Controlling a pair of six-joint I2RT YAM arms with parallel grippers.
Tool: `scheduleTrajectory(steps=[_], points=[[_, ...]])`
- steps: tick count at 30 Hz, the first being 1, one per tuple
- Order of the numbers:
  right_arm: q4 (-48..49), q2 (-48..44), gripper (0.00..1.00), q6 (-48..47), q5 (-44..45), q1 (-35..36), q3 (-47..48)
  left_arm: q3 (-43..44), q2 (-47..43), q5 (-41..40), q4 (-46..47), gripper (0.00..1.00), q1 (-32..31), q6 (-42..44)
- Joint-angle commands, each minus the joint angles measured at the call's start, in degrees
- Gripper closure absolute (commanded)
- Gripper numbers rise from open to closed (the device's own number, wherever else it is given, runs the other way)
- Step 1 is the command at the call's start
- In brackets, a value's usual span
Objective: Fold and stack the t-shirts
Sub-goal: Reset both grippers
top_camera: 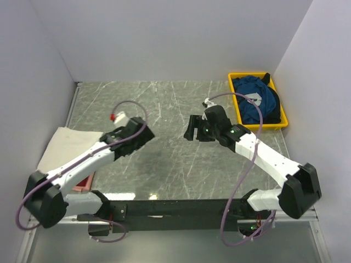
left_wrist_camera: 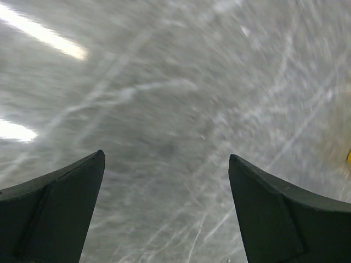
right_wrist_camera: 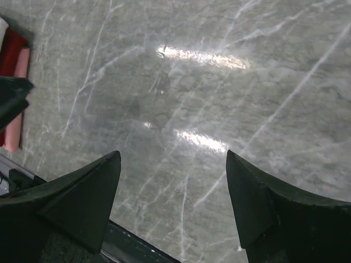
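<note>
Between-shirts step: left gripper [left_wrist_camera: 167, 208] and right gripper [right_wrist_camera: 173, 203] are hovering wide open and empty over the marble table [top_camera: 164, 98], cream-white tee [top_camera: 68, 143] is lying folded at left with the dark red tee [top_camera: 85, 183] peeking out, so next is probably fetching the blue tee [top_camera: 253, 101] (bunched in the yellow tray [top_camera: 247, 74]).

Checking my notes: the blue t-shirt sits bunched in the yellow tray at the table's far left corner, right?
Not quite: the blue t-shirt is bunched in the yellow tray, but that tray sits at the far right corner, per the top external view.
</note>
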Motion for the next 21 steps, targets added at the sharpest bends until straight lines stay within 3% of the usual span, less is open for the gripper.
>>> scheduleTrajectory(steps=[1, 10, 21], points=[[1.8, -6.5, 0.16, 1.3, 3.6, -0.3, -3.1, 4.8, 4.8, -3.8, 5.6, 0.01, -7.4, 3.1], [2.4, -19.5, 0.14, 4.1, 8.8, -0.5, -14.0, 1.2, 7.3, 3.6, 17.0, 0.01, -13.1, 8.9], [3.3, -21.1, 0.13, 4.8, 10.3, -0.4, -17.0, -0.4, 4.5, 5.5, 21.7, 0.00, -13.4, 14.4]])
